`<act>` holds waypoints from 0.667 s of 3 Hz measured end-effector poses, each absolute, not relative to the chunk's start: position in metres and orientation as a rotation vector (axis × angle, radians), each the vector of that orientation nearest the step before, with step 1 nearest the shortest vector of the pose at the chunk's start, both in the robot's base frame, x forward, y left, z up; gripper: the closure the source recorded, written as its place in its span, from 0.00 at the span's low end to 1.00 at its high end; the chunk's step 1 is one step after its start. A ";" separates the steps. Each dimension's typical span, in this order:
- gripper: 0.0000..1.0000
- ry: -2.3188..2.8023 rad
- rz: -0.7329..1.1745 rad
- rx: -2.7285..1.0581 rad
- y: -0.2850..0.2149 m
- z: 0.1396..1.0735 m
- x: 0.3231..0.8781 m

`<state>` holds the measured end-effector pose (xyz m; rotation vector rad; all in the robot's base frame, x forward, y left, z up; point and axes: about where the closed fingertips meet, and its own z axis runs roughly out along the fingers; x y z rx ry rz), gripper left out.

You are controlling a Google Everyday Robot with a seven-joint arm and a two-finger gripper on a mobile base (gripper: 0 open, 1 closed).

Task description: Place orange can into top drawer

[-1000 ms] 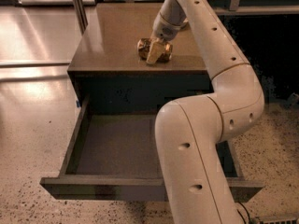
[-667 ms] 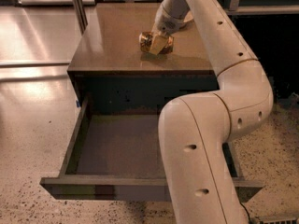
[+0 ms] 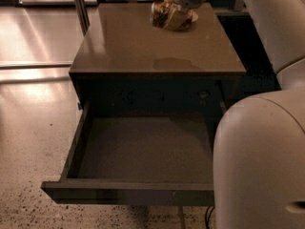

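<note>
Since a second ago the can point(image 3: 161, 12) has climbed in the camera view, from the middle of the tabletop point(image 3: 143, 46) up toward its far edge, carried along by the gripper point(image 3: 170, 16). A faint dark patch on the tabletop below it suggests it now hangs clear of the surface. Nearest the camera, the arm point(image 3: 259, 161) fills the lower right with its big pale casing and hides the right end of the drawer point(image 3: 128, 193). That drawer stands pulled well out from the cabinet point(image 3: 143, 97), its flat front panel closest and its dark floor open to view behind it. Beyond the cabinet's shadowed face lies the tabletop, and above its far edge, somewhat toward the far right corner, the gripper comes in from the top of the view. Its fingers point(image 3: 177, 19) are closed across the body of the can, which lies tilted between them. I judge the can to be light, thin-walled and already dented, so a hard squeeze would crush it further, and its shiny skin may slip. A grip across the middle of the body, as here, looks the safest hold for the carry to the drawer.
</note>
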<state>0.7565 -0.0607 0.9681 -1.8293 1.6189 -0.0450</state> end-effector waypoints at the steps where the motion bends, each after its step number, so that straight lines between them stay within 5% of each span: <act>1: 1.00 1.448 -0.050 -1.818 -0.069 1.005 0.705; 2: 1.00 1.438 0.006 -1.857 -0.057 0.981 0.689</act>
